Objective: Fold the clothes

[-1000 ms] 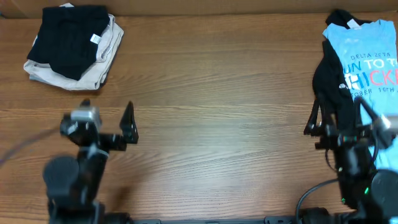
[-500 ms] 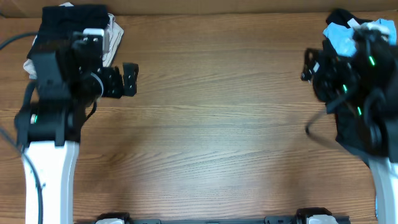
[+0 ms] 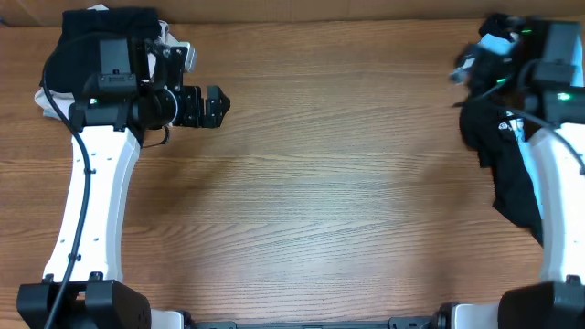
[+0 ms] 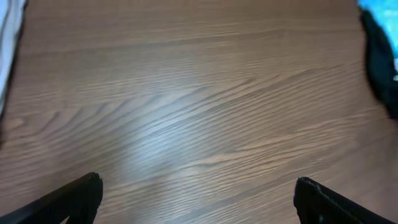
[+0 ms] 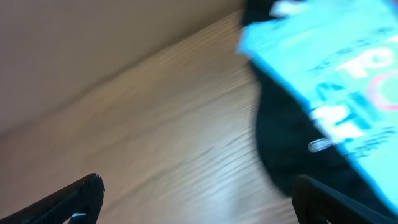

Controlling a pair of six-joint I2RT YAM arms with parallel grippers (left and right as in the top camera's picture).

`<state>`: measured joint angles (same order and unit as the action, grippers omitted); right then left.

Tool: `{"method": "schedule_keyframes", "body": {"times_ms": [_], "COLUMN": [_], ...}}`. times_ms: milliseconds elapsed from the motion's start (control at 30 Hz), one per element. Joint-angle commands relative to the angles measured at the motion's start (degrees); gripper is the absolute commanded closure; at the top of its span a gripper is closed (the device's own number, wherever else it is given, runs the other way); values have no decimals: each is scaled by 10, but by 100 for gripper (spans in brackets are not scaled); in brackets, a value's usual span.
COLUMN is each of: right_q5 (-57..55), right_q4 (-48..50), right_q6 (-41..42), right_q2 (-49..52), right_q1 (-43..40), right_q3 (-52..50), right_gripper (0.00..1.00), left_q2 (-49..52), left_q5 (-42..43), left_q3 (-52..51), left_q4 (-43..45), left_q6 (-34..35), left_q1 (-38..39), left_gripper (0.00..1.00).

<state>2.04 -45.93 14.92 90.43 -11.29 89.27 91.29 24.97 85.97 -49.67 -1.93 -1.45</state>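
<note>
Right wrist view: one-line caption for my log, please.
Open right gripper hovers over the wooden table beside a light blue T-shirt lying on a black top.

Counter (image 3: 347, 183): wood-grain surface, smooth, faint sheen. Light blue T-shirt (image 5: 336, 56): soft matt cloth, flat printed lettering. Black top (image 3: 498, 155): matt cloth. Left arm link (image 3: 91, 210): smooth white casing, apparently plastic.

T-shirt (image 5: 336, 56) on logo top (image 3: 498, 137), back right; folded stack (image 3: 75, 35), back left

No text is legible. The lettering (image 5: 359, 67) on the light blue T-shirt (image 5: 292, 46) is blurred. The white logo (image 3: 505, 125) on the black top (image 3: 498, 155) is too small.
</note>
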Motion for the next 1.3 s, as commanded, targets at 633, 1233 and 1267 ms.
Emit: {"method": "schedule_keyframes", "body": {"times_ms": [633, 1233, 1267], "right_q5": [-7, -7, -7], "right_q4": [65, 84, 83], "right_q6": [-26, -34, -34], "right_q2": [308, 335, 335], "right_q1": [-198, -195, -195], "right_q3": [9, 7, 7], "right_gripper": [19, 59, 60], "left_q2": [-10, -10, -10], "left_q5": [32, 31, 31], "left_q3": [24, 24, 24], "left_q4": [2, 4, 4], "left_q6": [-2, -2, -2], "left_q1": [9, 9, 9], "left_gripper": [0, 0, 0]}}
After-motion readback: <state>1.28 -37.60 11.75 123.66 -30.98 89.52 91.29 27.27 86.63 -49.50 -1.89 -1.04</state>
